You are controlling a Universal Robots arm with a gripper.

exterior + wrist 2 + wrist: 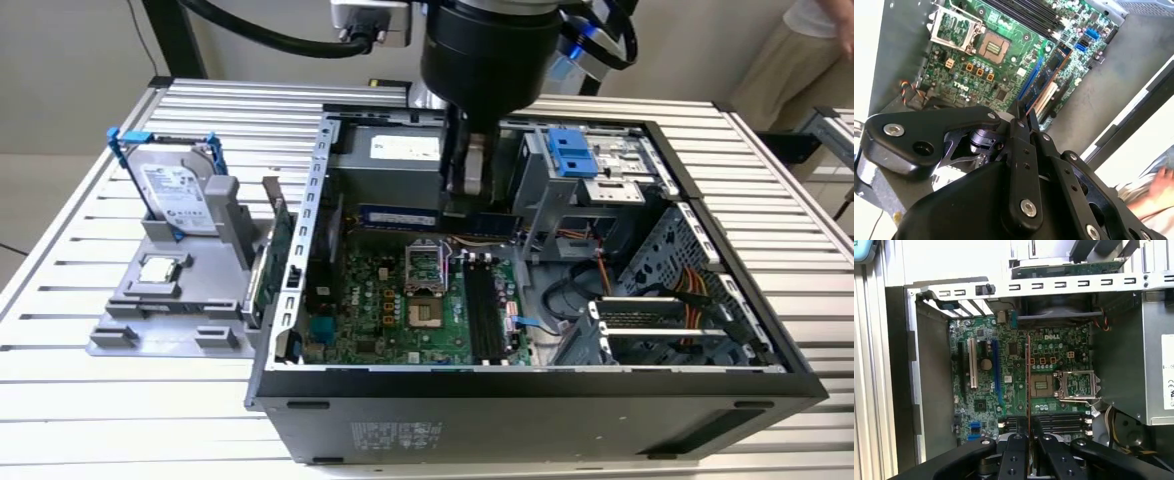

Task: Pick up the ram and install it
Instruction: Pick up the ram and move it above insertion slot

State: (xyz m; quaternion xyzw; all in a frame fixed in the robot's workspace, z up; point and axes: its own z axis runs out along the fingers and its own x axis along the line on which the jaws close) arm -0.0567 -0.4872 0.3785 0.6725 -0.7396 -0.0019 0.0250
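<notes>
At the exterior view's left, well apart from the work: hard drive [180,195] and CPU chip [158,268] on a grey stand [114,340]. Further right, inside the open computer case [534,410]: gripper [470,203] clamped on the ram [398,216], 1 blue stick held above the motherboard [387,300], toward its far side. Edge-on between the fingers [1016,460] in the first wrist view. Carrying step, by the look of it; not yet seated. Apparently crosswise to the black memory slots [481,310], so seating likely calls for a turn, alignment and a straight press down.
</notes>
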